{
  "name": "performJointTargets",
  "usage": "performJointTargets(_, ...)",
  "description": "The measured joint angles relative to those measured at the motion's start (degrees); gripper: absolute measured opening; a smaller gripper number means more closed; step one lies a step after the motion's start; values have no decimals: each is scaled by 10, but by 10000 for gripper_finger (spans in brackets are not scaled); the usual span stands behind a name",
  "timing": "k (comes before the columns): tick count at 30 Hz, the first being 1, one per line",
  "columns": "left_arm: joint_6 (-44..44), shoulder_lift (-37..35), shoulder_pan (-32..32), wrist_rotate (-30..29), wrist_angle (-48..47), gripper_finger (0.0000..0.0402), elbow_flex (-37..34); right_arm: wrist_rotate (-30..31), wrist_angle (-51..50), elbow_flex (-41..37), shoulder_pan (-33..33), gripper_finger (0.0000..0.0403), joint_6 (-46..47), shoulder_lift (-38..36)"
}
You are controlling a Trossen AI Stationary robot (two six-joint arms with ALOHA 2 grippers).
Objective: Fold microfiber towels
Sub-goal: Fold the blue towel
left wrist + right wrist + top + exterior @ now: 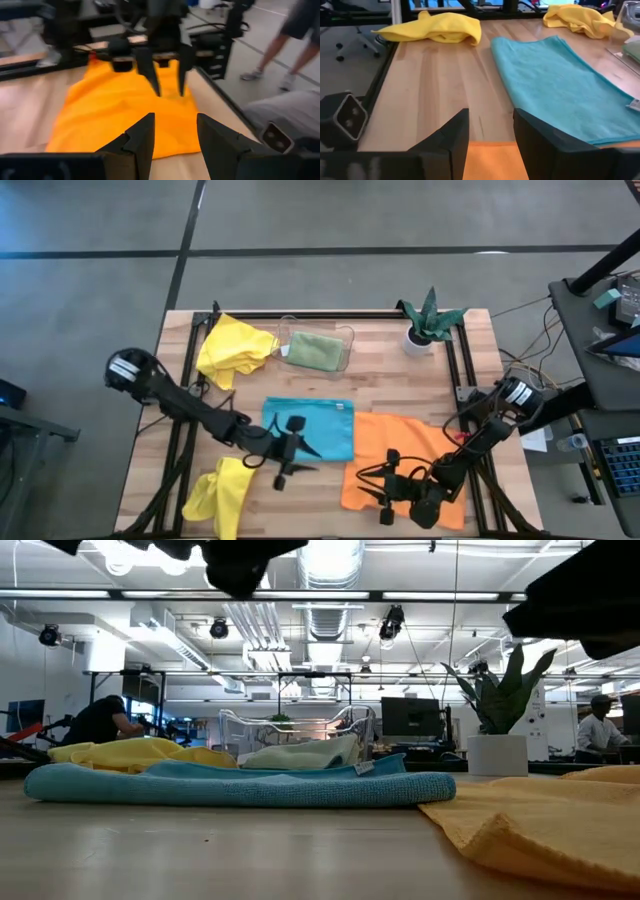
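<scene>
The turquoise towel (312, 427) lies flat as a rectangle at the middle of the wooden table (330, 350), its near edge straight. The left gripper (290, 448) hovers over that edge, fingers spread with nothing between them. Just beside it, the orange towel (400, 455) is spread out with a rumpled outline, its far corner meeting the turquoise towel's corner (touching or overlapping, hard to say which). The right gripper (385, 492) hangs over the orange towel's near left part, fingers parted and empty.

One yellow towel (235, 348) is bunched at the far left corner; another yellow towel (220, 495) is crumpled at the near left edge, part of it seeming to droop over. A sage green towel (312, 350) sits folded inside the clear plastic tray (347, 335) at the far edge, with the potted plant (430, 320) to its right. Bare wood lies open between the tray and the turquoise towel, and left of the turquoise towel.
</scene>
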Motion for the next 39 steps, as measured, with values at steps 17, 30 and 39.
performJointTargets(17, 49, 258, -25, -60, -143, 131, 207, 25, -1, 0, 0, 135, -40, -31)
performJointTargets(30, 60, 281, -4, -134, -205, 214, 272, 25, -1, 0, 1, 135, -40, -32)
performJointTargets(39, 59, 310, 9, -187, -205, 246, 270, 25, -3, 0, 1, 135, -44, -32)
